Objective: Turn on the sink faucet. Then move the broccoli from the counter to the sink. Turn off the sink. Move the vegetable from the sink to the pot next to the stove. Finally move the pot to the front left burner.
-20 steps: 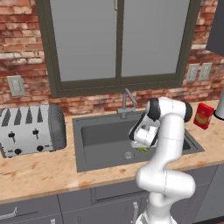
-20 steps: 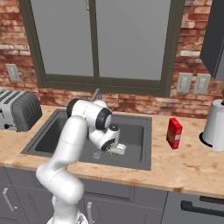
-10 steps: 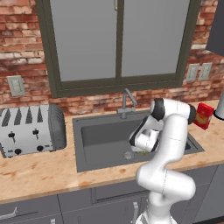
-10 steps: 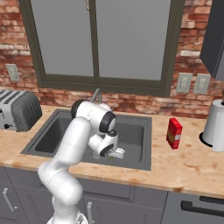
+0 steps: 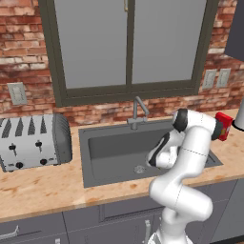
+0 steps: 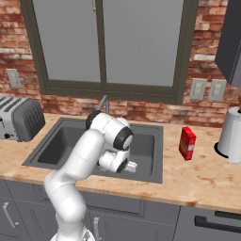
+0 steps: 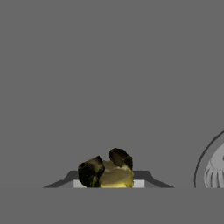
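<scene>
The broccoli (image 7: pixel 107 171) sat low in the sink (image 5: pixel 109 147), on its grey floor, near the round drain (image 7: pixel 214 168). In the hand view it was right at the bottom, between the two tips of the tool (image 7: pixel 108 183), and the tips were pressed in on both sides of it, so the tool was grasping the broccoli. The arm (image 5: pixel 190 157) bent down over the front right part of the sink. The faucet (image 5: pixel 138 112) stood at the back rim, under the window (image 5: pixel 128 43). A toaster (image 5: pixel 33 140) stood on the bench (image 5: pixel 43 188) left of the sink. A red box (image 6: pixel 187 143) stood on the bench to the right, well apart from the sink.
</scene>
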You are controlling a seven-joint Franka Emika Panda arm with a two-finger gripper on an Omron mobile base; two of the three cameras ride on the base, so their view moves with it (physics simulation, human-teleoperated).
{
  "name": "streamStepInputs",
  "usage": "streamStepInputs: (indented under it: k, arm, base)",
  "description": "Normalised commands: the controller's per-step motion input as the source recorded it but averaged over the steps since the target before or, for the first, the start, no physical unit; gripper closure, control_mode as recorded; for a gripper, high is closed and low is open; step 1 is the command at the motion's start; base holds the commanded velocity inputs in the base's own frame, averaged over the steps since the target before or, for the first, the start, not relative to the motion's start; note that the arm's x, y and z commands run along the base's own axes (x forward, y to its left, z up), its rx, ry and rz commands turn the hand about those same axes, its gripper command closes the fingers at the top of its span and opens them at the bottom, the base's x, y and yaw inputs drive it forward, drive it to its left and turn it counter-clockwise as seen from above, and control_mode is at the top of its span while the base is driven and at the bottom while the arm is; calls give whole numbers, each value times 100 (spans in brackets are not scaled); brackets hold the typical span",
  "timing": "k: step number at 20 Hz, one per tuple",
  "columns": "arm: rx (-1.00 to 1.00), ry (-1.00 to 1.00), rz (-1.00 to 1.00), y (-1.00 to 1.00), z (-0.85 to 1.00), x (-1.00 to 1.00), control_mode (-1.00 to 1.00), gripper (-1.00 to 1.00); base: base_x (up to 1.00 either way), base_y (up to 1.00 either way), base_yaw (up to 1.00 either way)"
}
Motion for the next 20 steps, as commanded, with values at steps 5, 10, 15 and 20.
streamStepInputs:
  k: [5, 10, 15, 20]
  arm:
    - [0, -5, 0, 0, -3, -5, -100, 100]
    - [0, -7, 0, 0, 25, -9, -100, 100]
    - [-6, -5, -1, 0, 63, -7, -100, 100]
    - [-5, -3, -1, 0, 57, -7, -100, 100]
  base:
    - [0, 0, 0]
    - [0, 0, 0]
    - [0, 0, 0]
    - [0, 0, 0]
